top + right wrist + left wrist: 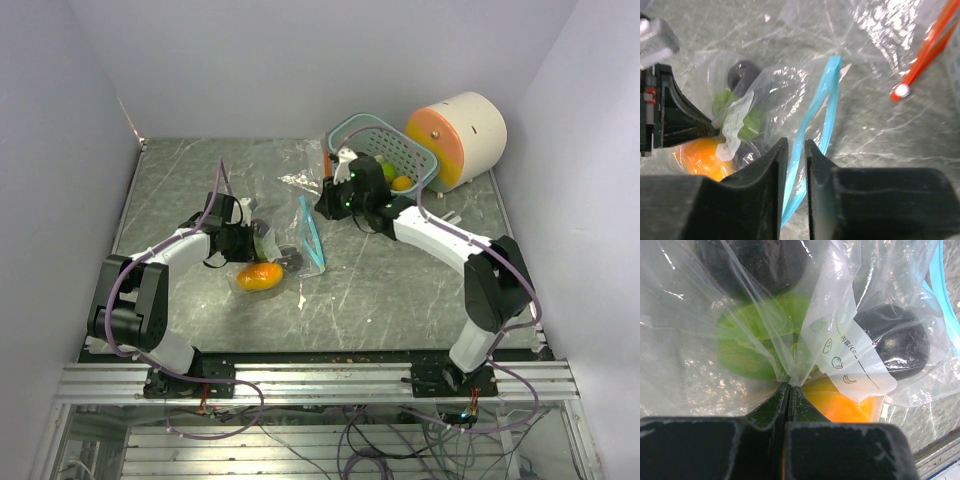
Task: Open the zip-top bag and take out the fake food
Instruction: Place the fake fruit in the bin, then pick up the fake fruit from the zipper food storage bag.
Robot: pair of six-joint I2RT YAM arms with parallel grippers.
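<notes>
Left wrist view: fake food, green, orange and dark pieces, lies inside the zip-top bag. The left gripper is clenched on the bag's film. The right gripper has narrowly parted jaws above the bag's blue zip strip; whether it holds anything cannot be told. Risk: a pull drags the whole bag, or the film slips. Beyond the bag are the basket and cylinder.

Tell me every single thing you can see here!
Zip-top bag: one, clear with blue zip strip, mid-table.
Fake food in bag: one orange piece, one green piece, two dark pieces.
Basket: one, teal, back of table.
Fake food in basket: one green item, one yellow item.
Cylinder: one, cream with orange face, beside basket.
Second bag: one, clear, orange-red strip, near basket.
Table: one, grey marbled.
Left gripper: black, shut on zip-top bag.
Right gripper: black, narrow gap, blue strip showing through it.
</notes>
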